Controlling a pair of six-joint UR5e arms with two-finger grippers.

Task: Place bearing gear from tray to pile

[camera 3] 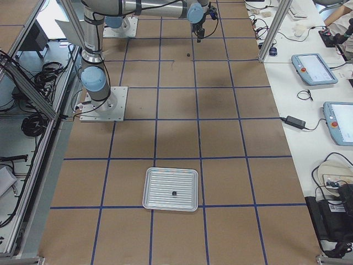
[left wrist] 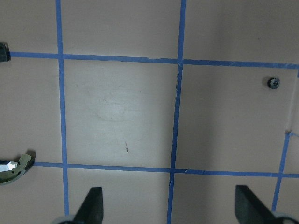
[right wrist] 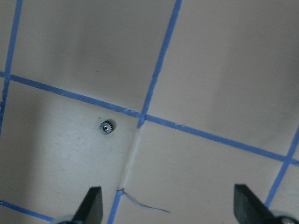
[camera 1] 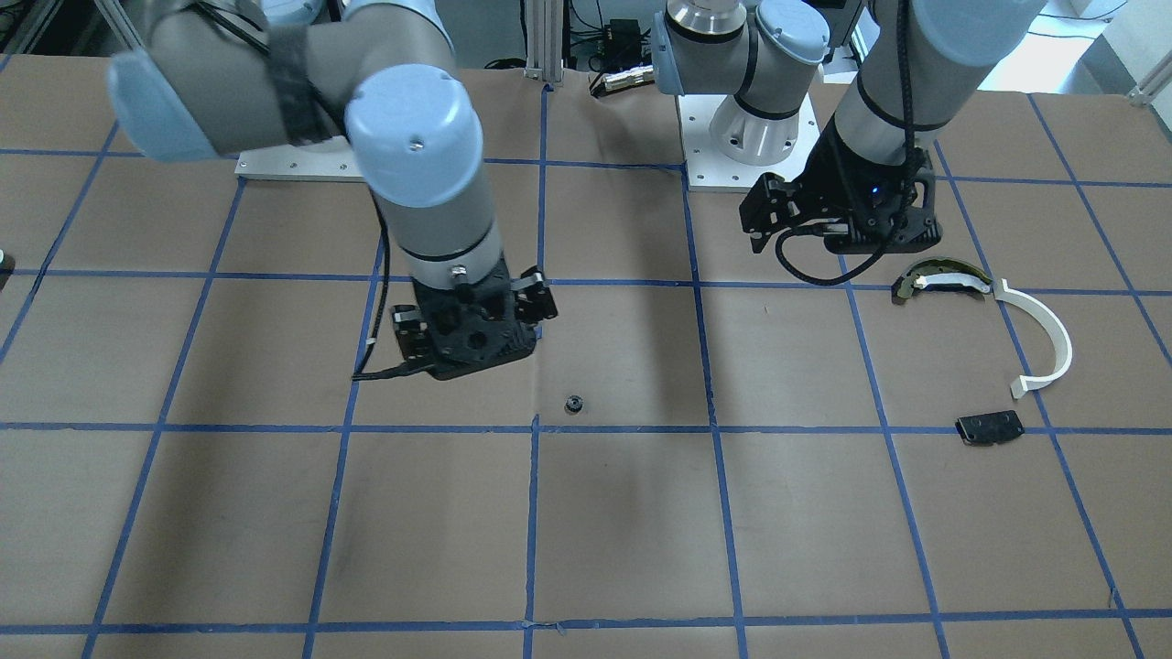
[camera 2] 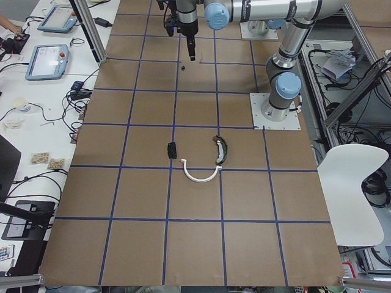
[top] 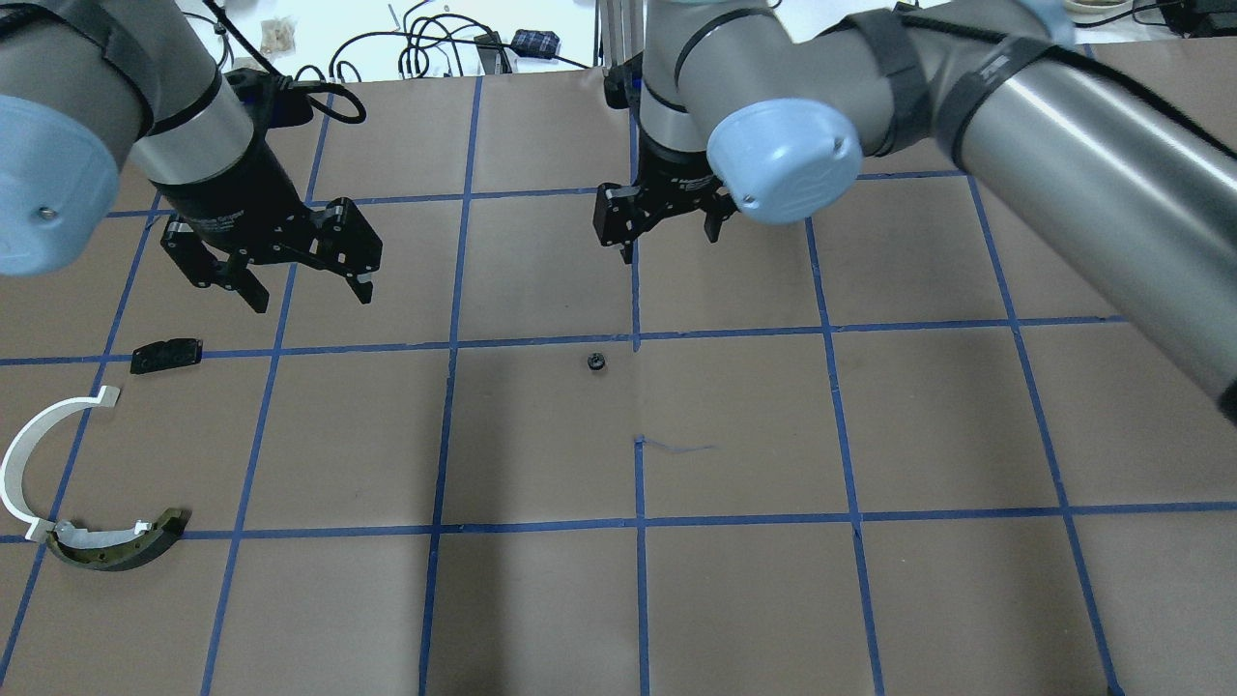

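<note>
**Bearing gear (top: 596, 362) lies flat on the brown surface (top: 541, 599), with both tools empty.**

The gear looks to be a small, light, stiff toothed ring that could skid or roll, so I'd pinch it from above across opposite teeth. Just beyond the gear hangs the right tool (top: 669, 237), jaws spread and holding nothing. Farther from the gear, the left tool (top: 309, 290) is likewise spread and empty. Past that, well apart from the gear, is the pile: black plate (top: 166, 355), white arc (top: 12, 469) and dark curved piece (top: 121, 553). The tray (camera 3: 157, 187) lies farthest from the gear. I can read no writing on any part.
</note>
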